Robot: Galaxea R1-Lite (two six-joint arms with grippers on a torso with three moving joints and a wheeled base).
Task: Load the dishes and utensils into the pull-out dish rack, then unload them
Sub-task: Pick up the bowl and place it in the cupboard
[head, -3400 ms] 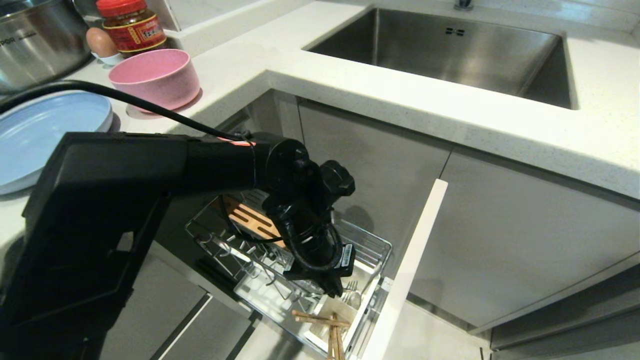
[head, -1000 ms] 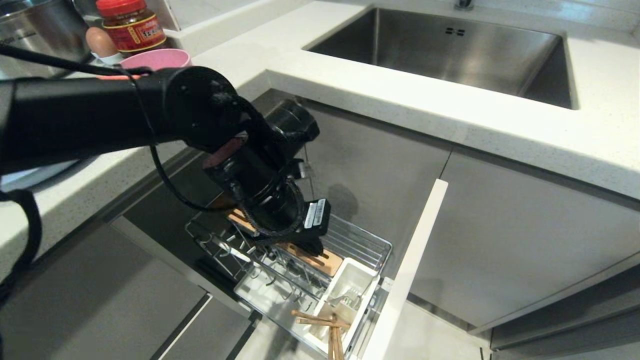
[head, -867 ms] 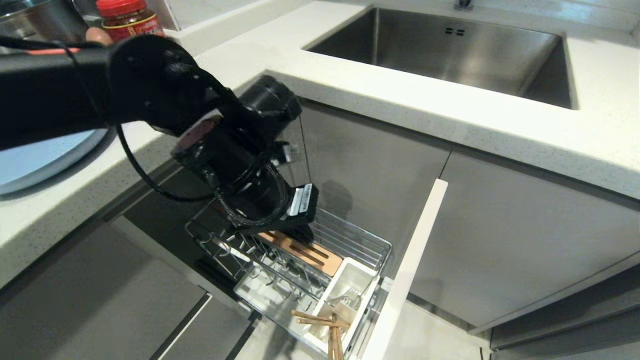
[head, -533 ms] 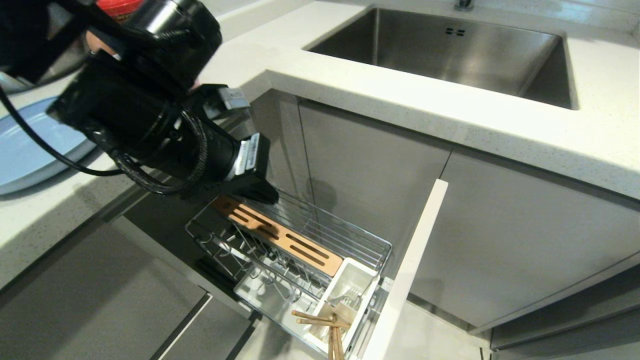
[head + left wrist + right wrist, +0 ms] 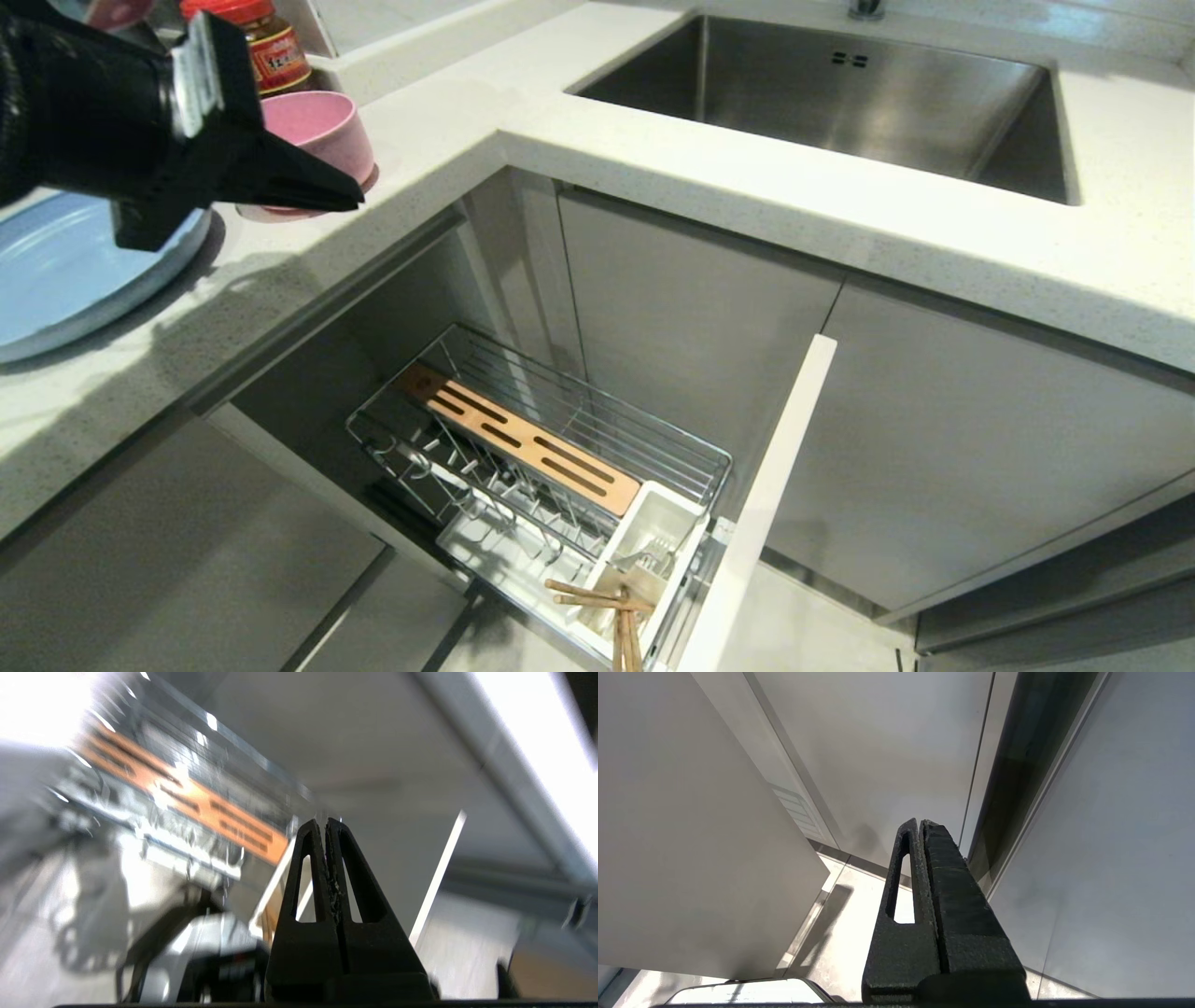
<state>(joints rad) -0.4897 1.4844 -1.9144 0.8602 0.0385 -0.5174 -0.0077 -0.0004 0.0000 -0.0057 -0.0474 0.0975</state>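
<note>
Bright, glary kitchen; left wrist view motion-blurred.

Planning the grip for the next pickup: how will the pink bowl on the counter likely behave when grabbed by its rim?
The pink bowl looks matte, so probably not slippery. Its wall looks thick and rigid; it should keep its shape. It sits upright on a flat base, so a push likely slides it rather than tipping it. The shut left gripper is beside it.

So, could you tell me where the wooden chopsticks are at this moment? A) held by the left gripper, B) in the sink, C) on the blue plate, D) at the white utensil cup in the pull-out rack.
D: the chopsticks lie across the white utensil cup at the front of the pull-out rack, while the left gripper is shut and empty above the counter.
</note>
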